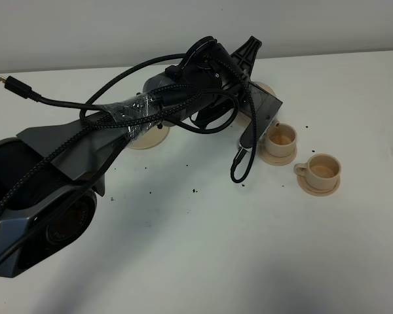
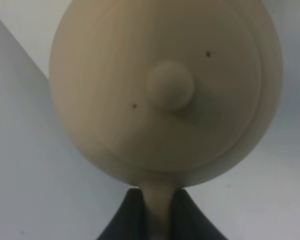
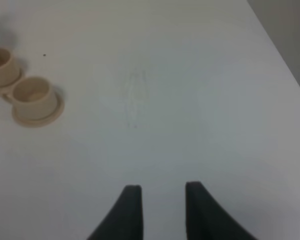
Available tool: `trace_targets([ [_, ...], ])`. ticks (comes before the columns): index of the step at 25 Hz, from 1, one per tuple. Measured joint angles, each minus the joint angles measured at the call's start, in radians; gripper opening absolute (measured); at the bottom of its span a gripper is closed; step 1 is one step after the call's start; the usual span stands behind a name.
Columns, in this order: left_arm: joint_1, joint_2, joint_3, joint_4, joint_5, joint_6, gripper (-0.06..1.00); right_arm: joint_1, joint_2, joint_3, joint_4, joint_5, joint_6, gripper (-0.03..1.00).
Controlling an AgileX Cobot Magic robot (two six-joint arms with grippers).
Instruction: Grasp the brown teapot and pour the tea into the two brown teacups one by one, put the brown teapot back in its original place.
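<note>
Gripping handle of brown teapot (image 2: 160, 90) was left gripper (image 2: 157, 210); teacups (image 1: 280, 139) sat at its 4 o'clock | right gripper (image 3: 162, 205) gaped empty

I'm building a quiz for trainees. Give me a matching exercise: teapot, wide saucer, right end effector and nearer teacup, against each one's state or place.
1 brown teapot
2 wide saucer
3 right end effector
4 nearer teacup

a open over bare table
b on its small saucer
c partly behind the left arm
d handle clamped by left end effector

Pairs: 1-d, 2-c, 3-a, 4-b
</note>
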Motion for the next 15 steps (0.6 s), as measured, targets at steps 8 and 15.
trace_targets([
  [8,0.000,0.000,0.000,0.037,-0.020,0.017,0.16,0.000,0.000,0.000,0.000,0.000,0.000,0.24],
  [15,0.000,0.000,0.000,0.038,-0.053,0.051,0.16,0.000,0.000,0.000,0.000,0.000,0.000,0.24],
])
